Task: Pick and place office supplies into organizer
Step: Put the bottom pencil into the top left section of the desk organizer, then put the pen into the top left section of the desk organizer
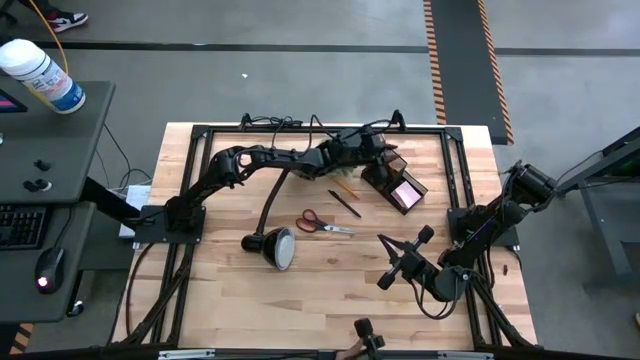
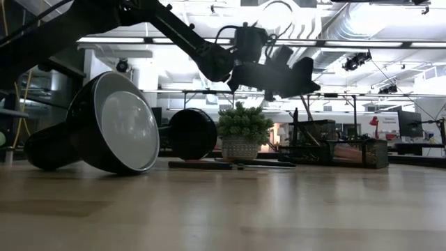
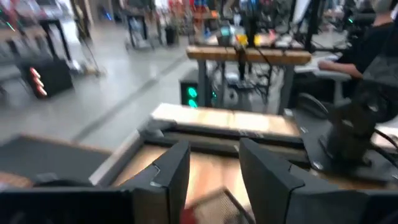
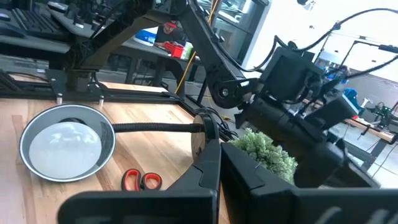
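Observation:
My left gripper (image 1: 386, 152) hangs open above the far end of the dark organizer (image 1: 383, 176) and holds nothing; in the left wrist view (image 3: 214, 177) the gap between its fingers is bare. A pink sticky-note pad (image 1: 407, 193) shows at the organizer's near end. Lying flat on the table are the red-handled scissors (image 1: 322, 224) (image 4: 142, 180), a dark pencil (image 1: 345, 203) and an orange pencil (image 1: 346, 184). The binder clip does not show. My right gripper (image 1: 392, 258) (image 4: 221, 152) waits shut at the right, above the table, pointing toward the scissors.
A black gooseneck lamp lies with its head (image 1: 272, 248) (image 2: 115, 132) near the table's middle and its base (image 2: 191, 132) farther back. A small green plant (image 2: 242, 131) (image 4: 264, 152) stands beside the organizer. A black frame (image 1: 200, 135) rims the table.

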Motion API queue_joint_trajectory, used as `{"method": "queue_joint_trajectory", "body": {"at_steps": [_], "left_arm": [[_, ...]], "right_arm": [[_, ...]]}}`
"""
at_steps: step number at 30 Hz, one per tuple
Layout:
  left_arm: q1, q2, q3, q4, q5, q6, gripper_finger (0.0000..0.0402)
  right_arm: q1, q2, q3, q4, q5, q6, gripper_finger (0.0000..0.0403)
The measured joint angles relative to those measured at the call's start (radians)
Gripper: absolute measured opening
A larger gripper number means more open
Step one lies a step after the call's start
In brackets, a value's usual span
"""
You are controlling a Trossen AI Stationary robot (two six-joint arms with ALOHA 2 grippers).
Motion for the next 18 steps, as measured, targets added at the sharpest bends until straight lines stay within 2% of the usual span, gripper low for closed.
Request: {"method": "queue_joint_trajectory", "body": {"at_steps": [5,11,16,18], "left_arm": [[0.002,-0.015,0.024,0.045,-0.043,0.036,0.014],[0.009,-0.015,0.112,-0.068,-0.043,0.038,0.0146],[0.035,-0.029,0.219,-0.341,-0.012,0.035,0.0144],[0.057,-0.042,0.251,-0.415,0.057,0.029,0.0138]], "right_arm": [[0.0,0.0,0.0,0.0,-0.008,0.0,0.0],[0.0,0.0,0.0,0.0,-0.008,0.0,0.0],[0.007,0.0,0.0,-0.001,-0.007,-0.004,0.0],[0.014,0.0,0.0,-0.005,-0.007,-0.005,0.0]]}}
